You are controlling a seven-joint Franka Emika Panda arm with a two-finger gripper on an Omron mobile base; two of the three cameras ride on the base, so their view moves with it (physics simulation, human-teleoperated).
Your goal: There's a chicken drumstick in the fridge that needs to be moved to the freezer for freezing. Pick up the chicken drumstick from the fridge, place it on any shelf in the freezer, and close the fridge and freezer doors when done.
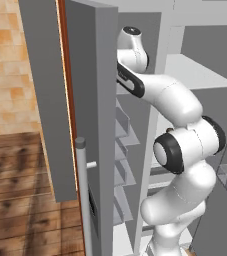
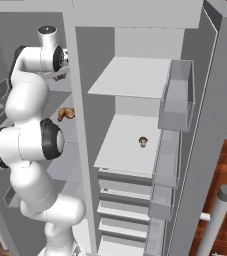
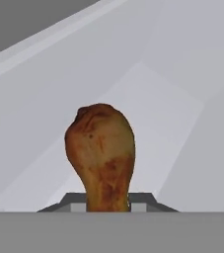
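The chicken drumstick point(image 3: 101, 153) stands brown and glossy in the hand view, thick end away from me. My gripper point(image 3: 108, 201) is shut on its narrow end, and the dark fingertips point(image 3: 74, 200) show on either side. Behind it lies a pale shelf surface. In the right base view the arm point(image 2: 32, 100) reaches into the freezer point(image 2: 60, 155), the narrower compartment left of the divider. A brown piece point(image 2: 66, 114) that looks like the drumstick shows there. The hand itself is mostly hidden behind the wrist. Both the fridge door point(image 2: 215, 125) and the freezer door point(image 1: 85, 100) stand open.
The fridge point(image 2: 130, 80) has broad white shelves, and a small round brown lump point(image 2: 143, 141) sits on the middle one. Clear bins point(image 2: 177, 100) line the fridge door. The freezer door's silver handle point(image 1: 83, 200) stands close to the arm's left, above wooden floor point(image 1: 15, 190).
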